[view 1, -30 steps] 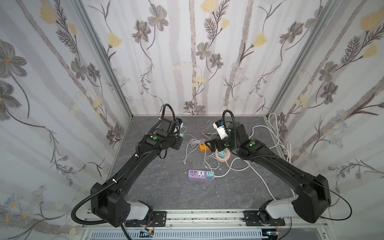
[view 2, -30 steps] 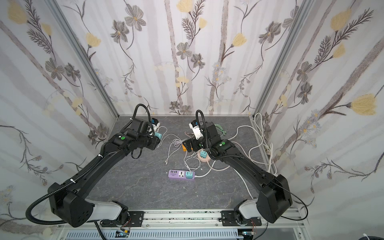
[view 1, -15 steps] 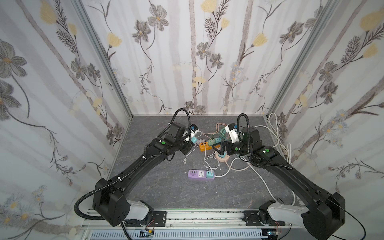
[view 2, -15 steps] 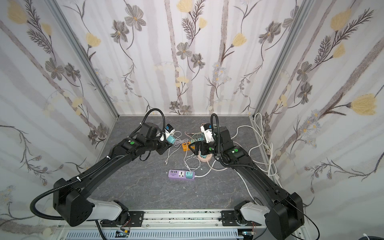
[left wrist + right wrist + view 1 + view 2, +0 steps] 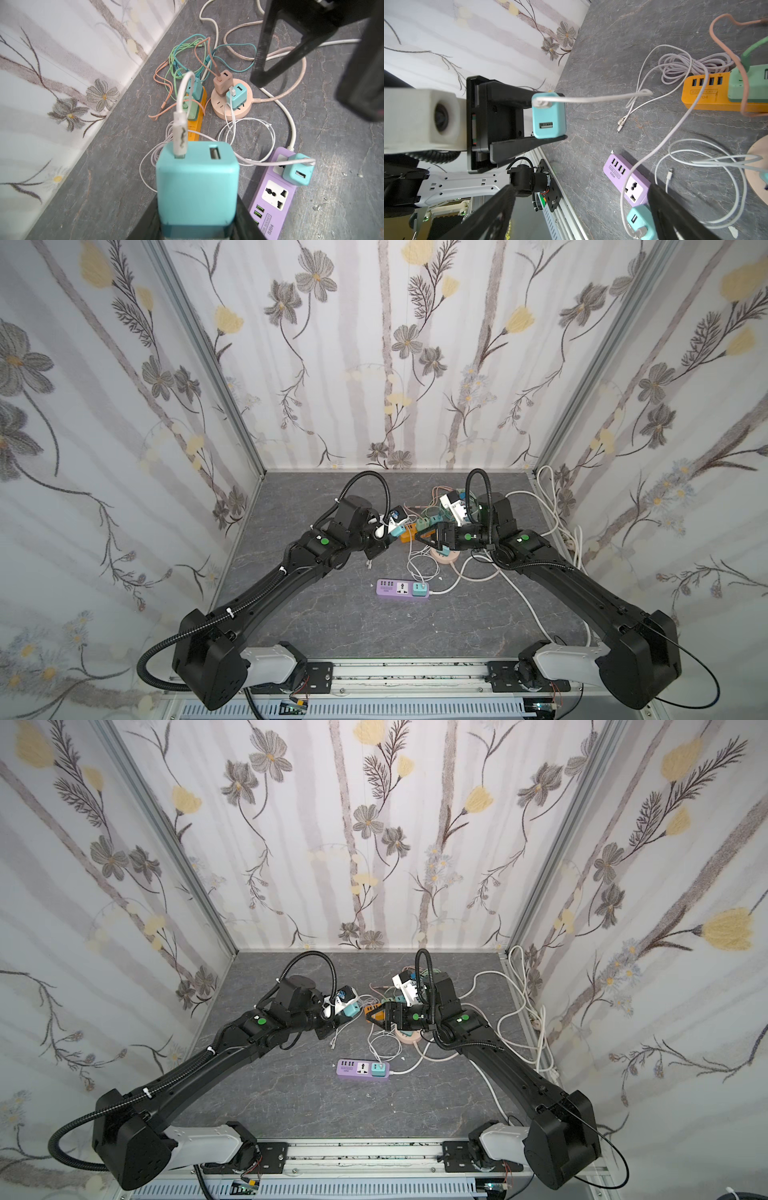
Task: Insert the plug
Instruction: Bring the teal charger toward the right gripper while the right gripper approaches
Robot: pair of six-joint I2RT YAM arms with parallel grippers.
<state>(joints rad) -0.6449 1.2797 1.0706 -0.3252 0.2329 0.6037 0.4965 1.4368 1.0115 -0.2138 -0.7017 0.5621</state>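
Cables point(image 5: 419, 568) sprawl over the grey surface point(image 5: 332, 626) in both top views. Above it the left tool point(image 5: 392, 527) clamps a teal charger point(image 5: 398, 526), facing the right tool point(image 5: 428, 537), spread wide and empty. A purple power strip point(image 5: 395, 588) lies well apart from that charger. Left wrist view: the charger point(image 5: 197, 182) sits between black fingers point(image 5: 147, 228), a white lead point(image 5: 179, 124) in one port. Right wrist view: the strip's universal socket point(image 5: 633, 190) is bare, beside a second teal charger point(image 5: 640, 220).

My top views look steeply down on the whole table point(image 5: 332, 626). Both wrist cameras sit close, sharing the purple strip point(image 5: 274, 195).
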